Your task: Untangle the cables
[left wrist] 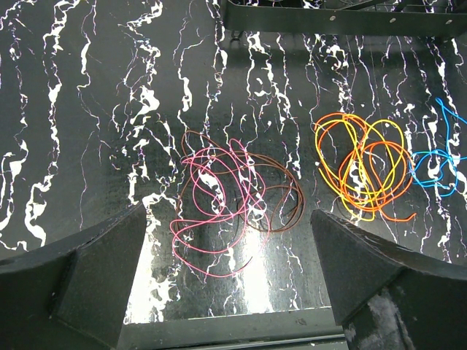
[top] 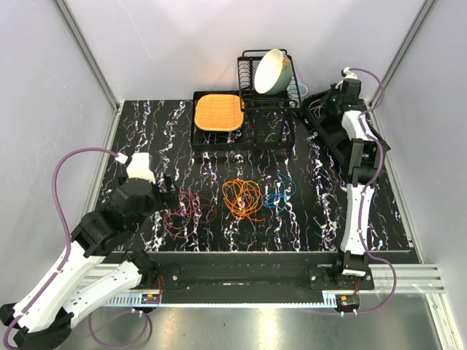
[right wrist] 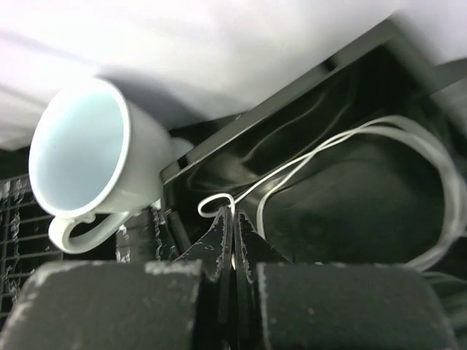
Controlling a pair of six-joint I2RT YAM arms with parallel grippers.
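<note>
Three cable piles lie in a row on the black marbled table. The pink-maroon pile is on the left, the orange pile in the middle and the blue pile on the right. My left gripper is open and empty, hovering just near of the pink cable and a brown one. Orange and blue loops lie to its right. My right gripper is at the back right, shut on a thin white cable.
A black dish rack with a tilted bowl stands at the back. An orange mat lies in a black tray beside it. A white cup sits left of my right gripper, beside a black bin. Enclosure walls surround the table.
</note>
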